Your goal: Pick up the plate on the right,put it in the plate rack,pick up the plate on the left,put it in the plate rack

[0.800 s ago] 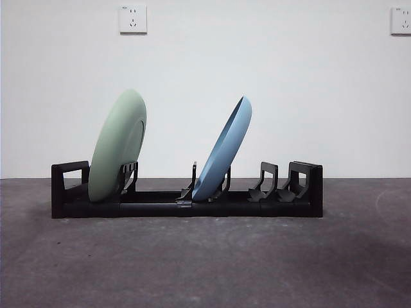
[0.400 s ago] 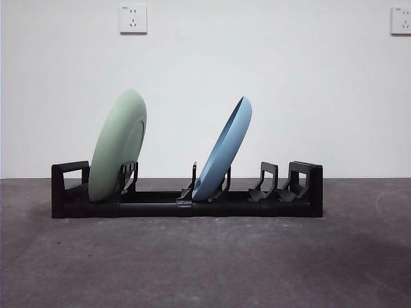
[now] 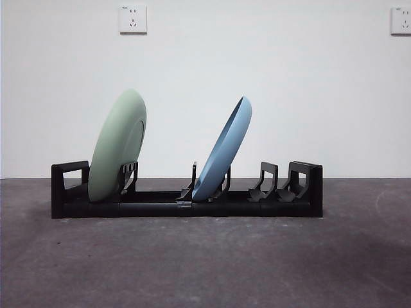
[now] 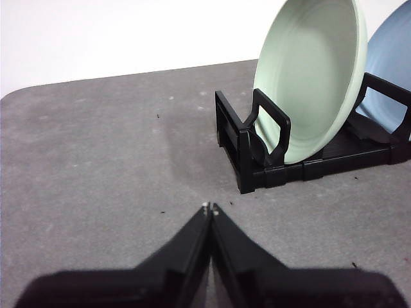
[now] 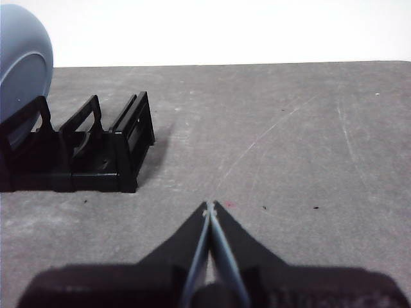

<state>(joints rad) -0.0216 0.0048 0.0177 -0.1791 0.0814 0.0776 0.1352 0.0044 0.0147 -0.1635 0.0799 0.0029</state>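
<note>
The plate rack stretches long and black across the grey table. A green plate leans in its left slots. Near the rack's middle a blue plate leans to the right. My left gripper is shut with nothing in it, hovering over bare table off the rack's left end. Off the rack's right end my right gripper is shut too, and empty. Neither gripper shows in the front view.
The grey table runs back to a white wall with two sockets. Faint scratches mark the table on the right side.
</note>
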